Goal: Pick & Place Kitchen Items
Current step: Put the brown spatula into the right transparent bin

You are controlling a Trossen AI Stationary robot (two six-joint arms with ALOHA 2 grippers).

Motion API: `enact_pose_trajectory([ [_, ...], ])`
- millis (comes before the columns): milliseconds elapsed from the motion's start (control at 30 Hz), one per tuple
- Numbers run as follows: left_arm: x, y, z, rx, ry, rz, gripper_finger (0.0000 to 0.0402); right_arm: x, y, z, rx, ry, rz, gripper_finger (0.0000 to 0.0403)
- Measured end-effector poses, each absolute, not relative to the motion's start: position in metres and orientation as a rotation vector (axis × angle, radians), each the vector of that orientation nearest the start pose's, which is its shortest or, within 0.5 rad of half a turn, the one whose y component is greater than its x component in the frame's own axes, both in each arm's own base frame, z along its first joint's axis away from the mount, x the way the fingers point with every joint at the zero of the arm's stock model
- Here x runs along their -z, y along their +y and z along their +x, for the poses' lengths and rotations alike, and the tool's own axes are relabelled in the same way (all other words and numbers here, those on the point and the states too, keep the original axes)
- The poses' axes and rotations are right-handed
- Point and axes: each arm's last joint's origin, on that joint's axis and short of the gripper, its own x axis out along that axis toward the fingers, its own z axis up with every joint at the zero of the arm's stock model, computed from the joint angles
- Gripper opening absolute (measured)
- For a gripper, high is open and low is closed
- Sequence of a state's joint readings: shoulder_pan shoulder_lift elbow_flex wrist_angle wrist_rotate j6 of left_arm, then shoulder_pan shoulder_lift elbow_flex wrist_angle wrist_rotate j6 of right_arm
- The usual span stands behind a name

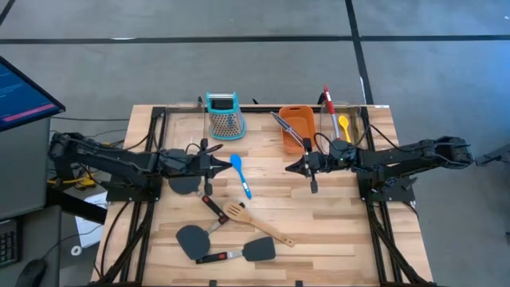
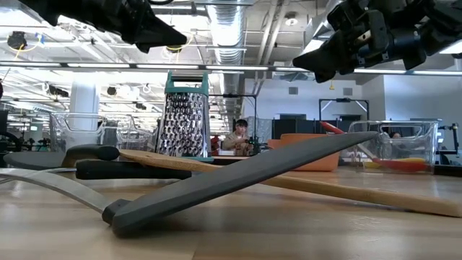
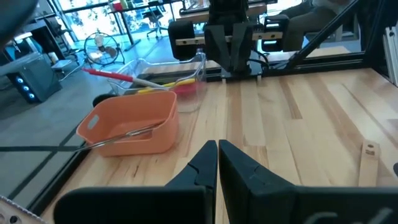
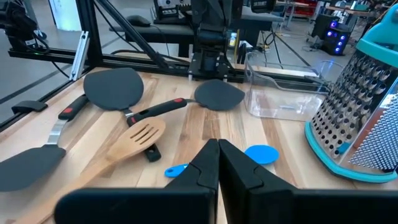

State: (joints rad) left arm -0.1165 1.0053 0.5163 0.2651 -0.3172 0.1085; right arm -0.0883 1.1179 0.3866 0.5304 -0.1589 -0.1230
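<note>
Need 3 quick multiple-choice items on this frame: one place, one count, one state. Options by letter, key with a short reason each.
1. Where do the metal tongs lie?
A. in the orange tub
B. beside the grater
C. under the wooden turner

2. How many blue spoons lie on the table?
A. none
B. one
C. three

3. How do the left gripper and right gripper stand?
A. both shut, holding nothing
B. left open, right shut
C. both shut on spatulas

Key: 1 A, the tongs rest in the tub with the handle over its rim. 2 B, the high view shows a single blue spoon. 3 A, both wrist views show the fingers pressed together with nothing between.
</note>
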Motion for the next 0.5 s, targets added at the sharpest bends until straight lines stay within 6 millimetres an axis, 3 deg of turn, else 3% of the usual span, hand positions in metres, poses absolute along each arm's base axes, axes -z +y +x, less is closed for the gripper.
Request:
enact_pose_trajectory([
  [233, -0.255, -0.014, 0.217, -0.215, 0.098, 0.09, 0.0002, -0.203, -0.015, 0.221, -0.084, 0.194, -0.116, 0.0],
  [500, -0.256, -0.016, 0.217, -0.213, 0.081, 0.041, 0.0002, -0.203, -0.015, 0.221, -0.085, 0.194, -0.116, 0.0],
])
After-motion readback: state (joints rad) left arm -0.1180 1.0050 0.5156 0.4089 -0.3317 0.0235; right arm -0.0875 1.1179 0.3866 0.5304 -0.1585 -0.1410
